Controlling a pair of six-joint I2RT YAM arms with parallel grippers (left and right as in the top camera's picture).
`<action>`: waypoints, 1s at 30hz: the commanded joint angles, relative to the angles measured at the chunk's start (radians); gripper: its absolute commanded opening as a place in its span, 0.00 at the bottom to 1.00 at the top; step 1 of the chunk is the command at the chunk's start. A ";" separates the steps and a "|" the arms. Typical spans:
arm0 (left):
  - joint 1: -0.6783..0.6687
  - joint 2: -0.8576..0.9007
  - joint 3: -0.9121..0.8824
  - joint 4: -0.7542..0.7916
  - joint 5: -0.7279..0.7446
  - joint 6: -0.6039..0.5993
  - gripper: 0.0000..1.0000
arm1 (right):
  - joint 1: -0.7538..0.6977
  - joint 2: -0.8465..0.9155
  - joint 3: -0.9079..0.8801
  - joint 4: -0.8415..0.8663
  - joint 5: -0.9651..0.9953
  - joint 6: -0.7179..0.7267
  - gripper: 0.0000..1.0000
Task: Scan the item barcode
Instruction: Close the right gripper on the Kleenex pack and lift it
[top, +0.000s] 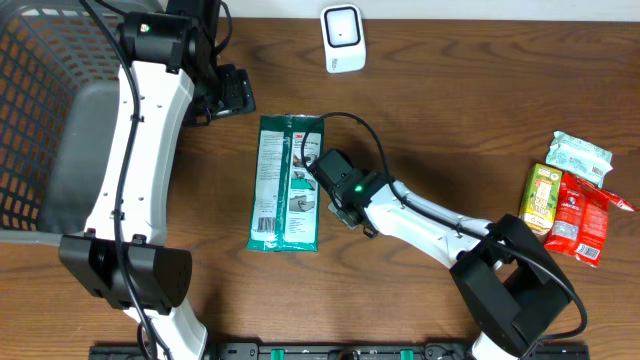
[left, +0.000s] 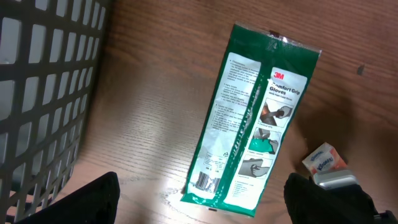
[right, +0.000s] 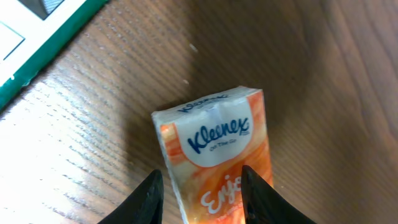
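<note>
Right gripper (right: 202, 196) part-closed, not yet gripping Kleenex pack (right: 214, 143) at lower centre of frame. Left gripper (left: 203, 186) wide open, empty, over green glove pack (left: 252, 118).

Your bench (top: 450, 120): smooth brown wood grain, faint sheen. Glove pack (top: 275, 190), centre: glossy green plastic film. Tissue pack (right: 217, 155): soft, shiny plastic wrap. Basket (top: 40, 90) at your nine o'clock: matt grey plastic lattice. Scanner (top: 342, 38) at twelve o'clock: smooth white plastic.

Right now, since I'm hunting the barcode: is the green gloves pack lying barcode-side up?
Yes, the green gloves pack shows its barcode near its lower corner.
</note>
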 joint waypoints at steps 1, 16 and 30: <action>0.002 -0.005 -0.005 -0.003 -0.012 0.003 0.85 | -0.006 -0.016 -0.034 0.006 -0.018 -0.005 0.36; 0.002 -0.005 -0.005 -0.003 -0.012 0.002 0.85 | -0.004 -0.016 -0.055 0.014 -0.085 -0.005 0.46; 0.002 -0.005 -0.005 -0.003 -0.012 0.003 0.85 | -0.007 -0.016 -0.055 0.010 -0.048 -0.005 0.30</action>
